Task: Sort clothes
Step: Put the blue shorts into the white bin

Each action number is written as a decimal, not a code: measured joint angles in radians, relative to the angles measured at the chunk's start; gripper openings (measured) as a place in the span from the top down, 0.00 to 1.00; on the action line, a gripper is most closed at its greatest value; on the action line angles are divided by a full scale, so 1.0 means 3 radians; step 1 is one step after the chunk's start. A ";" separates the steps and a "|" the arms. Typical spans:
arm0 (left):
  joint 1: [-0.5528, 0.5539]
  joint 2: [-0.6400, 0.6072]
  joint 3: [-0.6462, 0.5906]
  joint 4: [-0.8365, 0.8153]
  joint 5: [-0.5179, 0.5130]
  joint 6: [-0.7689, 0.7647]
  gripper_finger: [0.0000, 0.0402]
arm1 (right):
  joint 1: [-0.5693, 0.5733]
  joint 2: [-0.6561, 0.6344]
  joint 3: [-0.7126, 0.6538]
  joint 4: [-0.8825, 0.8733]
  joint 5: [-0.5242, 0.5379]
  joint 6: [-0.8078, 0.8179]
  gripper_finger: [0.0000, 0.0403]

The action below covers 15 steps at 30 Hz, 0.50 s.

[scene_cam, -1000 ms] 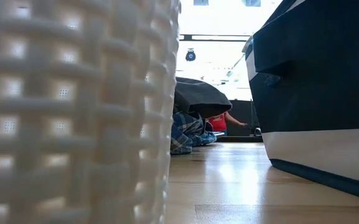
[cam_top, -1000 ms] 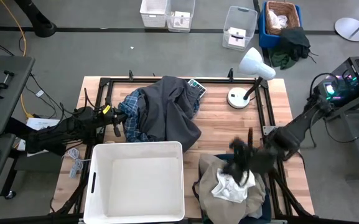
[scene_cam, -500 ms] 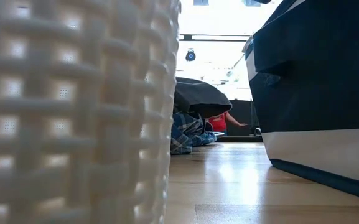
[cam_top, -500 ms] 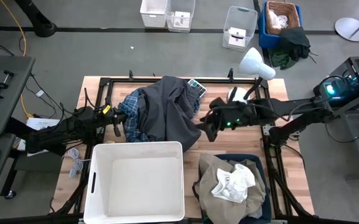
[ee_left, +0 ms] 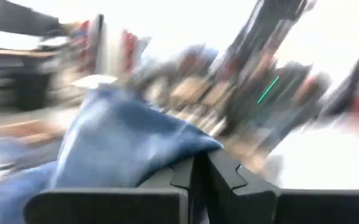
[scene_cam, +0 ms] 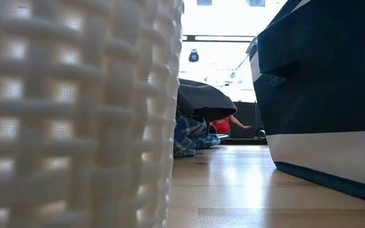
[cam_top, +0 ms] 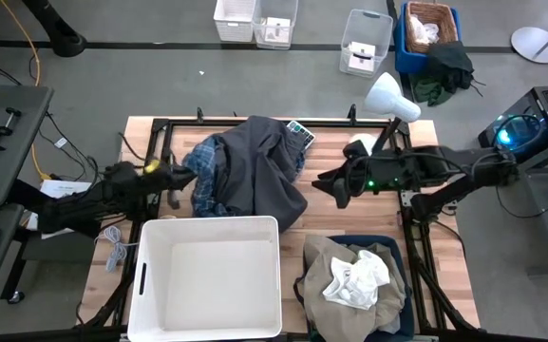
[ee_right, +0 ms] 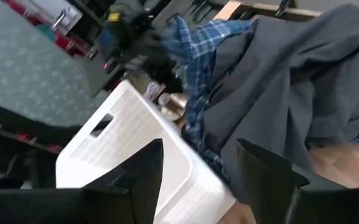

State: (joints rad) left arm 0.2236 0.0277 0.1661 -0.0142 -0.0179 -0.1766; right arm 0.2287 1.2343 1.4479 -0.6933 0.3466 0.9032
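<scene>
Two garments heaped mid-table (cam_top: 349, 204): dark grey garment (cam_top: 259, 171) draped over the blue-and-white plaid shirt (cam_top: 205, 176) | beige khaki garment (cam_top: 335, 256) and white garment (cam_top: 354, 282) in dark bin (cam_top: 399, 309) (white basket (cam_top: 209, 280) alongside) | left hand (cam_top: 180, 174) clamped on the plaid | right hand (cam_top: 338, 182) half open beside the grey, holding nothing

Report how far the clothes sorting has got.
Done: the beige garment and white garment lie in the dark bin. In hand: the left pincer is shut on the plaid shirt. Left: that shirt and the dark grey garment; the white basket holds nothing.
</scene>
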 joint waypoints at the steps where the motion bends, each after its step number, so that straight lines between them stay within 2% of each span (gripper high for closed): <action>1: -0.0015 0.0030 0.0000 0.0338 0.0090 -0.0375 0.96 | 0.0029 -0.0001 0.0000 -0.0001 0.0084 0.0023 0.52; 3: -0.0033 0.0091 0.0004 0.0992 0.0117 -0.0932 0.96 | 0.0063 -0.0004 0.0000 -0.0020 0.0216 0.0046 0.52; 7: -0.0028 0.0187 0.0006 0.1816 0.0035 -0.1201 0.96 | 0.0068 -0.0004 0.0000 -0.0019 0.0341 0.0043 0.52; 10: -0.0026 0.0268 0.0017 0.2111 -0.0380 -0.1312 0.96 | 0.0067 -0.0004 0.0000 -0.0020 0.0406 0.0033 0.52; 12: -0.0025 0.0428 0.0143 0.1938 -0.0611 -0.1470 0.96 | 0.0067 -0.0004 -0.0009 -0.0009 0.0411 0.0007 0.52; 15: -0.0026 0.0902 0.0626 0.1006 -0.0381 -0.1412 0.93 | 0.0067 -0.0005 -0.0015 -0.0063 0.0413 -0.0057 0.52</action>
State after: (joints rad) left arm 0.2157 0.2982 0.3538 0.2877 -0.1321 -0.6003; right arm 0.2489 1.2327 1.4433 -0.7124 0.4705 0.8863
